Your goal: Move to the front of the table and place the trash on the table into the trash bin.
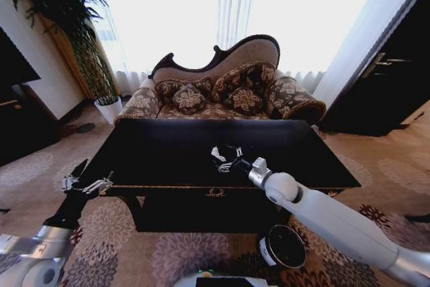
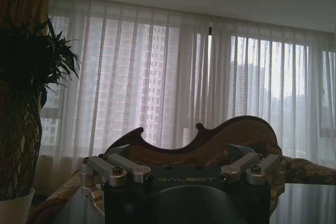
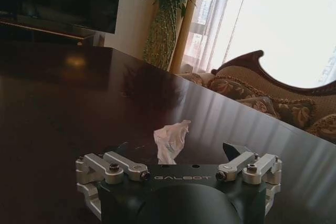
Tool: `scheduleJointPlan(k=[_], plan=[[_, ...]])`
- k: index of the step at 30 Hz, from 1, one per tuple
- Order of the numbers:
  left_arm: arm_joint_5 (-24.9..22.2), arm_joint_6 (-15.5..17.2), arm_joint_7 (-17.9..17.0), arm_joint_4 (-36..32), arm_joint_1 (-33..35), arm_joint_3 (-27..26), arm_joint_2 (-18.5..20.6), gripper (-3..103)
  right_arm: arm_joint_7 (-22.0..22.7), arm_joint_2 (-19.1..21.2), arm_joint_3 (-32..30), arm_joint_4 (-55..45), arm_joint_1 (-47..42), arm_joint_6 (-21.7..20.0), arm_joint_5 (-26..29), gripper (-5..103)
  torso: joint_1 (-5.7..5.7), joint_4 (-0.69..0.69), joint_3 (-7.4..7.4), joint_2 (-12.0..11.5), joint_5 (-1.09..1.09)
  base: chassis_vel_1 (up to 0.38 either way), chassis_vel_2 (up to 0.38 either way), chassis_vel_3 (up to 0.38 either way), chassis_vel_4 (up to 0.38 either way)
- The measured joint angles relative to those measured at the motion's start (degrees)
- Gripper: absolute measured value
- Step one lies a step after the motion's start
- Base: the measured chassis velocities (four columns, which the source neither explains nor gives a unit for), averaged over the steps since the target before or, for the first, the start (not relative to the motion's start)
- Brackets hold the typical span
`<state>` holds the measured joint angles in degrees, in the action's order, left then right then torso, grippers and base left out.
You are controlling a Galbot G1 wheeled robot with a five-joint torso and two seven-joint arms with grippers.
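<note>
R gripper [image 1: 225, 159] over glossy black table [image 1: 168, 142], jaws wide open w/ crumpled white tissue [image 3: 170, 140] between, ungripped. L gripper [image 1: 86, 183] open, empty, at table's left edge.

Right gripper [image 3: 176, 153] spread, apparently around crumpled tissue [image 3: 170, 140] on the table [image 3: 63, 108] (glossy black)

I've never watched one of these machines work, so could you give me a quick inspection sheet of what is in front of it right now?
Surface: glossy black table, bare and reflective.
Job's things: crumpled white tissue on the table between the right gripper's open fingers; trash bin on the carpet below the table's front.
Clutter: nothing seen.
Grippers: right gripper low over the table, open; left gripper open, beside the table's left front corner.
Cables: nothing seen.
Surroundings: patterned sofa, potted plant, sheer curtains.
</note>
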<state>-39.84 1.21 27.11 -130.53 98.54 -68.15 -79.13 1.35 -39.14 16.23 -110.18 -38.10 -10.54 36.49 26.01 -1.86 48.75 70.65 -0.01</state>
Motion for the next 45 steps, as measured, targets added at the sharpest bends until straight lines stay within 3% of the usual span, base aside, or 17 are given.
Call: scheduleJointPlan(k=[4, 6, 10, 12, 17, 19, 22, 24, 27, 32, 45], plan=[[0.0, 0.0, 0.0, 0.0, 0.0, 0.1, -0.2, 100, -1.3, 0.0, 0.0, 0.0, -0.3, 0.7, -0.3, 84, 0.0, 0.0, 0.0, 0.0, 0.0, 0.0, 0.0, 0.0, 0.0], [0.0, 0.0, 0.0, 0.0, 0.0, 0.2, -0.2, 100, -1.5, 0.1, 0.0, 0.0, -0.3, 0.8, -0.4, 84, 0.0, 0.0, 0.0, 0.0, 0.0, 0.0, 0.0, 0.0, 0.0], [0.0, 0.0, 0.0, 0.0, -0.1, 0.3, -0.2, 100, -2.1, 0.3, -0.5, 0.0, -0.6, 1.0, -0.4, 62, 0.0, 0.0, 0.0, 0.0, 0.0, 0.0, 0.0, 0.0, 0.0], [0.0, 0.0, 0.0, 0.0, -0.1, 0.3, -0.2, 100, -2.2, 0.3, -0.6, 0.0, -0.7, 1.0, -0.4, 62, 0.0, 0.0, 0.0, 0.0, 0.0, 0.0, 0.0, 0.0, 0.0], [0.1, -0.1, 0.0, 0.1, 0.0, 0.5, -0.2, 100, -2.4, 0.1, -1.2, 0.1, -1.6, 1.3, -1.3, 35, 0.0, 0.0, 0.0, 0.0, 0.0, 0.0, 0.0, 0.0, 0.0], [0.1, -0.1, 0.0, 0.1, 0.0, 0.5, -0.1, 100, -2.5, 0.1, -1.3, 0.1, -1.7, 1.3, -1.4, 35, 0.0, 0.0, 0.0, 0.0, 0.0, 0.0, 0.0, 0.0, 0.0], [0.0, -0.1, 0.0, 0.1, 0.1, 0.2, 0.2, 100, -3.2, 0.2, -2.1, 0.1, -2.4, 1.6, -1.9, 19, 0.0, 0.0, 0.0, 0.0, 0.0, 0.0, 0.0, 0.0, 0.0], [0.0, -0.1, 0.0, 0.1, 0.1, 0.2, 0.2, 100, -3.3, 0.2, -2.2, 0.1, -2.5, 1.7, -2.0, 19, 0.0, 0.0, 0.0, 0.0, 0.0, 0.0, 0.0, 0.0, 0.0], [0.0, -0.1, -0.1, 0.1, 0.2, 0.2, 0.3, 100, -3.6, 0.6, -3.3, -0.2, -3.3, 2.2, -2.1, 3, 0.0, 0.0, 0.0, 0.0, 0.0, 0.0, 0.0, 0.0, 0.0], [0.0, -0.1, -0.1, -0.2, 0.2, 0.1, 0.4, 100, -3.6, 1.0, -5.0, -1.0, -4.8, 3.1, -1.5, 0, 0.0, 0.01, 0.0, 0.0, 0.0, 0.0, 0.0, 0.0, 0.0], [-0.9, -0.1, -0.2, -0.6, 0.0, -0.1, 0.8, 100, -6.5, 1.8, -20.1, -10.9, -21.1, 5.8, 3.0, 0, 0.0, 0.0, 0.0, 0.0, 0.0, 0.0, 0.0, 0.0, 0.0]])
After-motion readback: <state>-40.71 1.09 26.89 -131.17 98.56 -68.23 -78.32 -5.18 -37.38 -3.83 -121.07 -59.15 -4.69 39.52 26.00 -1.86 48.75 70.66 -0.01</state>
